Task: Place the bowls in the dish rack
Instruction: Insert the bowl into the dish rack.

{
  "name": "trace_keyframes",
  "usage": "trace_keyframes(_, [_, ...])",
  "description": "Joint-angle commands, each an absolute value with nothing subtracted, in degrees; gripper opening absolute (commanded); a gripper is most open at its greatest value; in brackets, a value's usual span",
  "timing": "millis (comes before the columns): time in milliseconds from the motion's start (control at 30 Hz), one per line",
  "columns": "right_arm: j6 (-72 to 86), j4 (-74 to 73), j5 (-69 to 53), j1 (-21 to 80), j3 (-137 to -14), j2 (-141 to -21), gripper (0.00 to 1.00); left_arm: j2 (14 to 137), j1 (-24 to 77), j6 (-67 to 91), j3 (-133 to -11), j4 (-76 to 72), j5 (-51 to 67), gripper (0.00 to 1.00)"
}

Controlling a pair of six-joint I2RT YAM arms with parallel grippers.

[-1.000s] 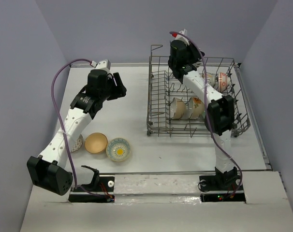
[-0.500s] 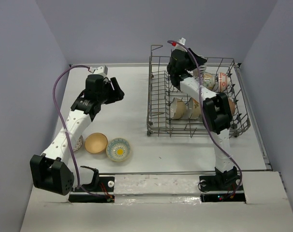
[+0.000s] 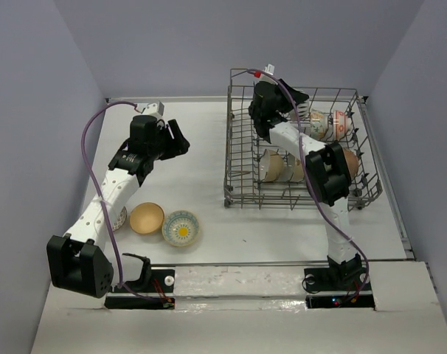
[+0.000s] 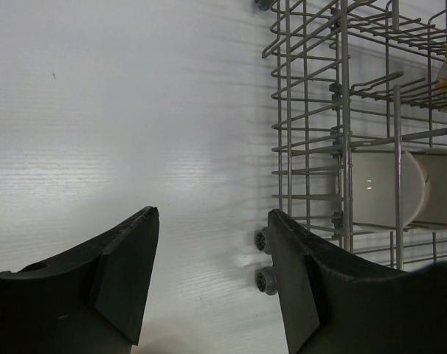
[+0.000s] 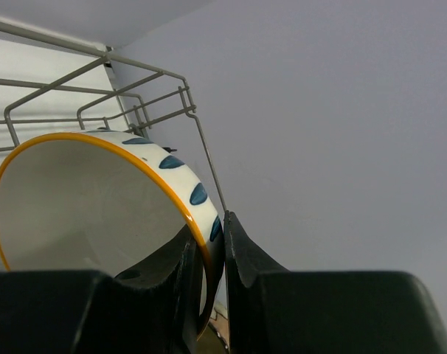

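- Since three bowls sit on the white table [image 3: 209,177] near its front-left corner, loading is judged incomplete. A patterned bowl [image 3: 119,218] is half hidden under the left arm. Beside it are a tan round bowl [image 3: 146,218] and a blue-rimmed ceramic bowl with a yellow centre [image 3: 181,228], these two touching or nearly so.
- The left pincer [image 4: 212,214] is spread and holds nothing. It hovers over bare table toward the far-left corner, aimed at the rack's left wall and well apart from the three bowls nearer the front edge. It is probably staying clear of the rack.
- The grey wire dish rack [image 3: 242,147] occupies the right half of the table. A cream bowl [image 3: 270,164] and its neighbours stand on edge between the tines.
- The right pincer [image 5: 211,251] is pinching a white ceramic bowl with an orange lip and blue dashes [image 5: 98,199]. One finger is inside the rim and one outside. The bowl is held on edge over the middle of the rack's far side, apparently ready to slot between tines.
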State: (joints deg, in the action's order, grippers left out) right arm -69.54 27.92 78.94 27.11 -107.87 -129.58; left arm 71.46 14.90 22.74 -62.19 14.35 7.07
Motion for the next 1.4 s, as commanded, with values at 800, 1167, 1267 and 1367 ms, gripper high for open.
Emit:
trace_keyframes(800, [-72.33, 32.08, 78.14, 26.19, -107.31, -131.04, 0.01, 70.66, 14.59, 22.41, -61.08, 11.34, 9.58, 0.70])
trace_keyframes(1167, [-71.98, 31.82, 77.96, 25.66, -107.32, -132.01, 0.01, 71.28, 14.59, 22.41, -61.08, 11.16, 9.67, 0.70])
trace_keyframes(1267, [-71.72, 31.12, 77.96, 25.66, -107.75, -132.36, 0.01, 71.37, 14.59, 22.41, -61.00, 11.25, 9.84, 0.70])
trace_keyframes(1367, [-71.37, 30.15, 77.96, 25.66, -107.58, -132.71, 0.01, 71.46, 14.59, 22.50, -61.08, 11.16, 10.02, 0.70])
